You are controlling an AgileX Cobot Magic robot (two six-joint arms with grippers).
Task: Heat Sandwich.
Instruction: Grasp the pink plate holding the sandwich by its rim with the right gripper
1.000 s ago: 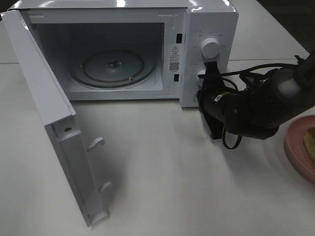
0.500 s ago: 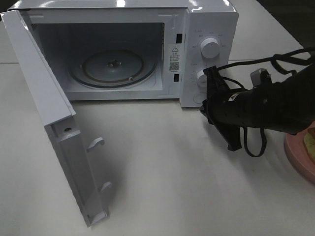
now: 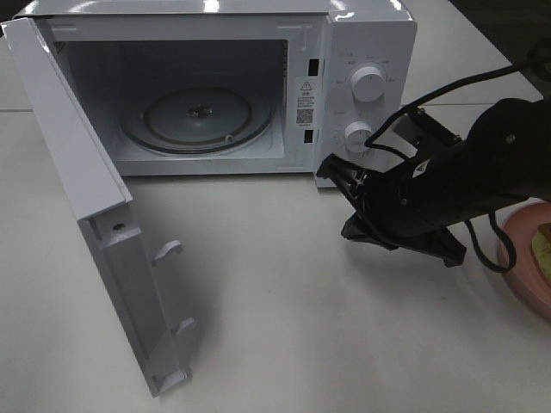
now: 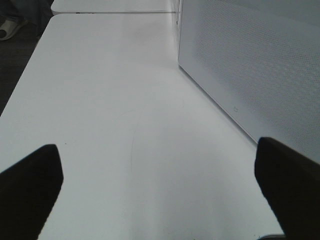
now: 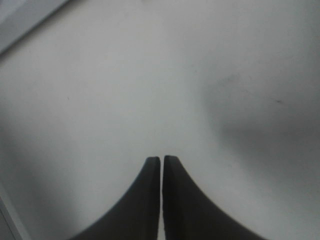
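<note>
Sandwich (image 3: 543, 243) lay right of the microwave (image 3: 370, 43), beyond my right claw (image 5: 161, 159), pressed together, empty: my nearer arm.

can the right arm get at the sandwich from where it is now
Probably yes: the sandwich on the pink plate lies just beside the right arm, nothing between, though its fingers are shut.

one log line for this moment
microwave door: open | right tool: shut, empty, above table | left tool: open | sandwich: on pink plate
</note>
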